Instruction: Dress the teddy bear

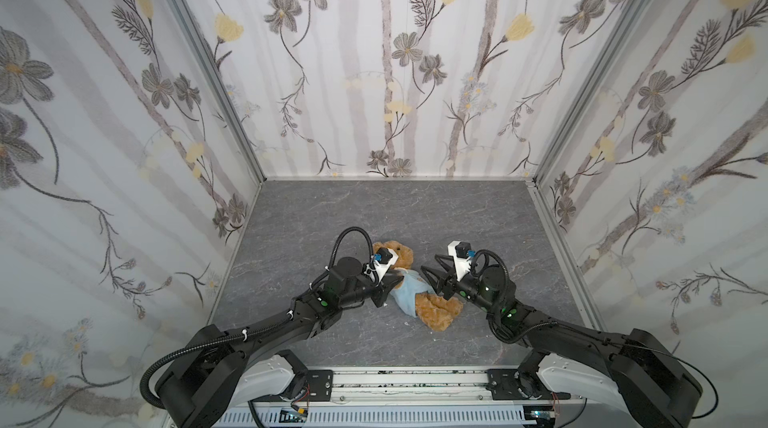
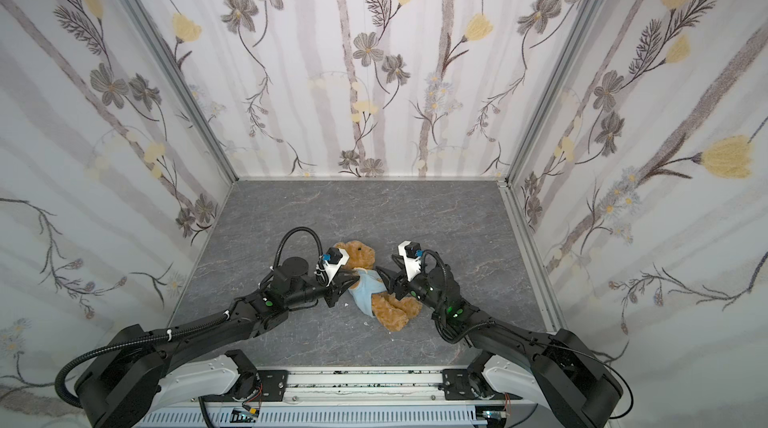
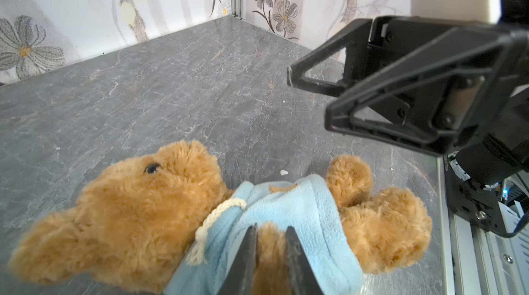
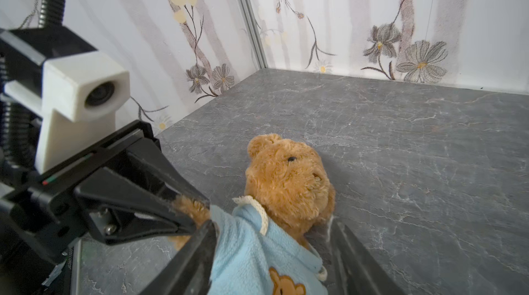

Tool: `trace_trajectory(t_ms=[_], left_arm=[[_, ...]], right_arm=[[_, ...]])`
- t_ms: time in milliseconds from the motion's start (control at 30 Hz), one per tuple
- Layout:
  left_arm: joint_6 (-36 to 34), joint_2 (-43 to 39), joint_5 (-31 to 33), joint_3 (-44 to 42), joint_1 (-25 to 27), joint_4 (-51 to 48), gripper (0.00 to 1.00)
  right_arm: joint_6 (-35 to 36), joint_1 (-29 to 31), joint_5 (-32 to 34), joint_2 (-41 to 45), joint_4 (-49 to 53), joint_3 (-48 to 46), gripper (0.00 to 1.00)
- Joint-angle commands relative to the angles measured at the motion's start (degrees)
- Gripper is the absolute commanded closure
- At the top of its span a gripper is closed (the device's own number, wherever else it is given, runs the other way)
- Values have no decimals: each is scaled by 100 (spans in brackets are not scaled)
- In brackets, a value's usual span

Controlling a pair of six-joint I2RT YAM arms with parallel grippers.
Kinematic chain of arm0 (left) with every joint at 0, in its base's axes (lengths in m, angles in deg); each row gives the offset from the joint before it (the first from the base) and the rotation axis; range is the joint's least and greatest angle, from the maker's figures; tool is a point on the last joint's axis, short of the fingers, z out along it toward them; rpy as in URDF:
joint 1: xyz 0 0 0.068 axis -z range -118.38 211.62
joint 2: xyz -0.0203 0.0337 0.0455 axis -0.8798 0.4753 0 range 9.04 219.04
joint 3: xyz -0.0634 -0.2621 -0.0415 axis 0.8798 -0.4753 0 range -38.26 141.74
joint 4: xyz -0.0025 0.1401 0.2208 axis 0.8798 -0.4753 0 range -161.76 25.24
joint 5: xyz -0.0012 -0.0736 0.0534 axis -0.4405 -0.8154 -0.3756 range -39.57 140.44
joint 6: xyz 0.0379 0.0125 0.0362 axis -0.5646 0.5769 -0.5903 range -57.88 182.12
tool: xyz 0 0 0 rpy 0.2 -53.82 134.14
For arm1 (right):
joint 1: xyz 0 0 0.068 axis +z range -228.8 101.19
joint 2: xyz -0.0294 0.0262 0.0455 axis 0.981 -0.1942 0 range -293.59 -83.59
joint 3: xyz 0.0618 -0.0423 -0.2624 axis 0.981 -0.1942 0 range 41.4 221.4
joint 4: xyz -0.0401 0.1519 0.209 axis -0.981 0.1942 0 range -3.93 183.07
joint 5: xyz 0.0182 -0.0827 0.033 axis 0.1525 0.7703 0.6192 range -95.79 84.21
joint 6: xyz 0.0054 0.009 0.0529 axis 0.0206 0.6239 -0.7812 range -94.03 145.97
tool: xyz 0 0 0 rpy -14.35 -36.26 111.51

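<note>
Pinching, in the left gripper (image 3: 272, 227), a paw of the bear (image 3: 137, 202).
Reaching low at one side of the bear with that arm; holding the right gripper (image 3: 309, 100) raised at the other side, jaws apart, empty. Two arms, one bear, one top (image 3: 286, 204). Curly golden plush in soft blue fleece with cream cord, lying on veined grey table (image 1: 374, 214).

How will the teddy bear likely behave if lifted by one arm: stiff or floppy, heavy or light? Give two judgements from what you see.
Probably floppy: the left gripper pinches an arm of the teddy bear thin. Likely light: it looks plush fur. Unlikely to roll: it lies sprawled flat.
</note>
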Motion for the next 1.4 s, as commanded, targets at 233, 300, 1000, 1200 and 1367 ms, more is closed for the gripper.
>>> trace_trajectory(t_ms=[233,300,1000,1200,1367], left_arm=[[409,-610,782,-782,145,453,84],[454,-675,842,-851,152,473,84],[986,-1251,1210,-1345,197,711,100],[957,-793,1178,-1346,196,904,94],[1606,-822,1416,-1341,175,965,44]], right_arm=[[-1026,815,-388,-1814,-19,937,50],[-926,930,-149,-1976,304,1113,50],[-564,943,1424,-2283,1631,1261,54],[-706,581,55,-1254,671,1130,33],[-1032,-191,-594,-628,648,664,30]])
